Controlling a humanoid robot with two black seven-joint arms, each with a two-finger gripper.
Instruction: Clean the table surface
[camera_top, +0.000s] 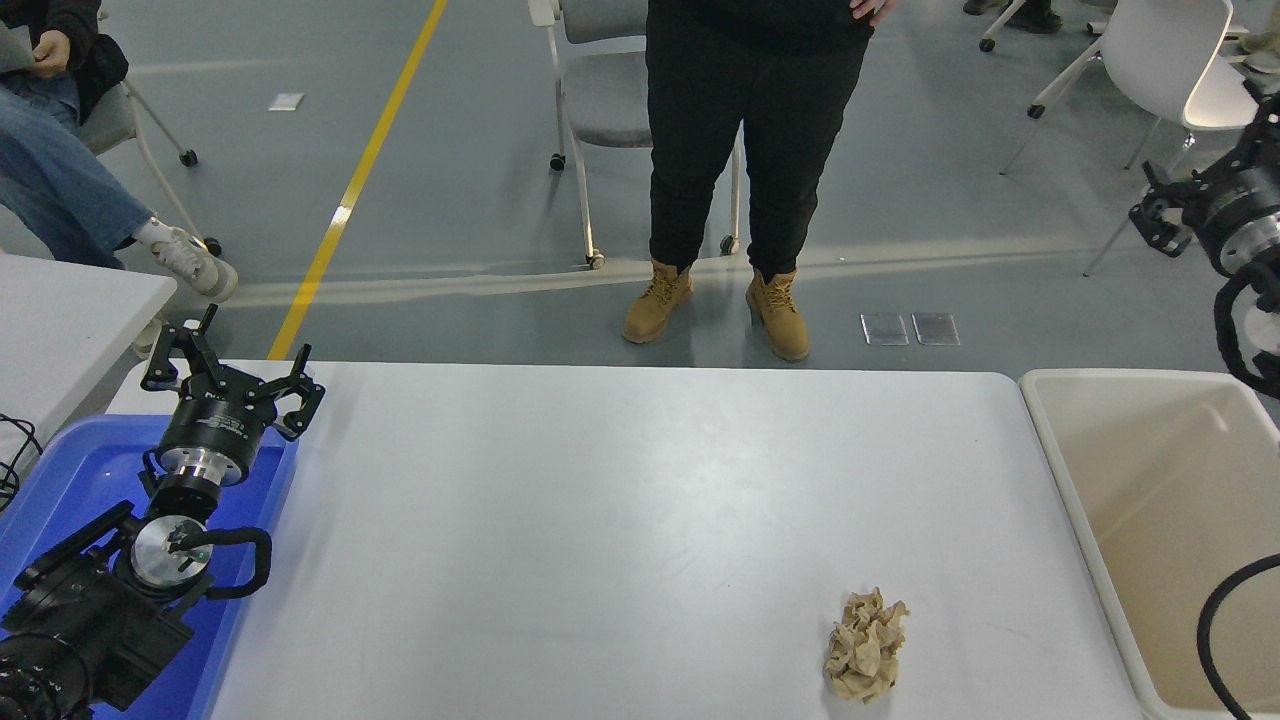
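The table surface (600, 520) is a wide matte white top filling the lower middle of the head view. A crumpled ball of brown paper (866, 645) lies on it near the front right. My left gripper (235, 365) is parked at the table's far left corner, open, holding nothing. My right gripper (1160, 212) comes in at the right edge, high above the beige tub and far from the paper ball. Only part of it shows.
A beige plastic tub (1058, 470) stands against the table's right end. A blue tray (60, 470) lies under my left arm. A person in black trousers (750, 150) stands at the far side, another sits at top left (50, 170). A smaller white table (60, 310) is at left.
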